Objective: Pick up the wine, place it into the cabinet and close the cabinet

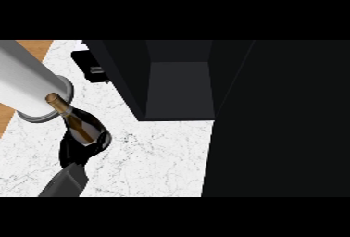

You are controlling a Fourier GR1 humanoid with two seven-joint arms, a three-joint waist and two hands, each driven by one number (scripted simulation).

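Note:
The wine bottle is dark with a brown neck and a gold top, and it leans up and to the left. My left hand is curled round its lower body, its forearm coming in from the lower left edge. The bottle's base shows past the fingers. The black cabinet stands open at the top middle, to the right of the bottle, showing a grey inner floor. A broad black panel, apparently its door, fills the right side. My right hand does not show.
A tall white cylinder on a grey round base rises just left of the bottle's top. A small black box sits behind it by the cabinet's left wall. The white marble counter ends in a wooden strip at far left.

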